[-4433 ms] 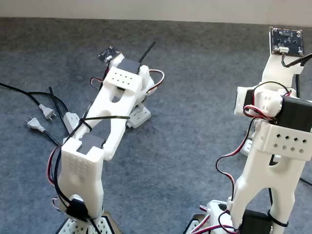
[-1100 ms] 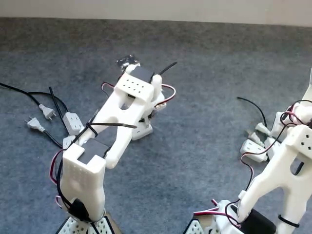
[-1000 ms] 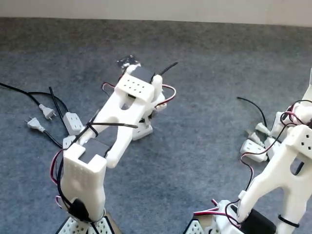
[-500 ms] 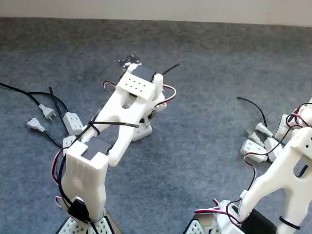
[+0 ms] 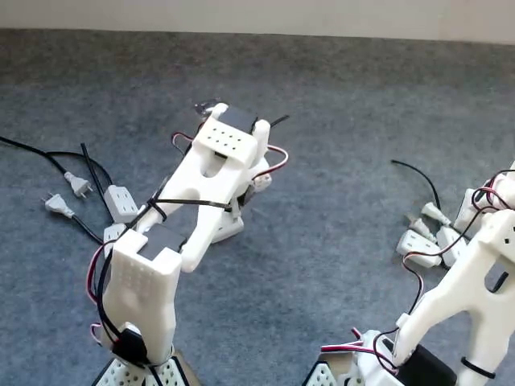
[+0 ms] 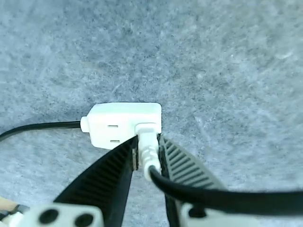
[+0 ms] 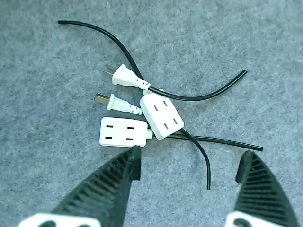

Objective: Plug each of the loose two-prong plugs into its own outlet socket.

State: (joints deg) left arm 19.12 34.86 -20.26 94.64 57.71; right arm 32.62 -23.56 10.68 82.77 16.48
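Left claw [image 6: 147,161] tight on white plug [image 6: 147,141] at socket [image 6: 118,124]; right claw [image 7: 190,161] spread over tangled cords [image 7: 203,98].

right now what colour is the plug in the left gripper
White plug, black cord; left wrist view shows it best.

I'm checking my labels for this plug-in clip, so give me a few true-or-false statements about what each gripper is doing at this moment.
1. The left gripper is shut on a white plug. True.
2. That plug lies well away from any socket. False: its front end is right against a white outlet block.
3. The right gripper has its fingers open. True.
4. The right gripper carries a plug. False: it holds nothing; a loose plug and a second loose plug lie on the carpet below it.
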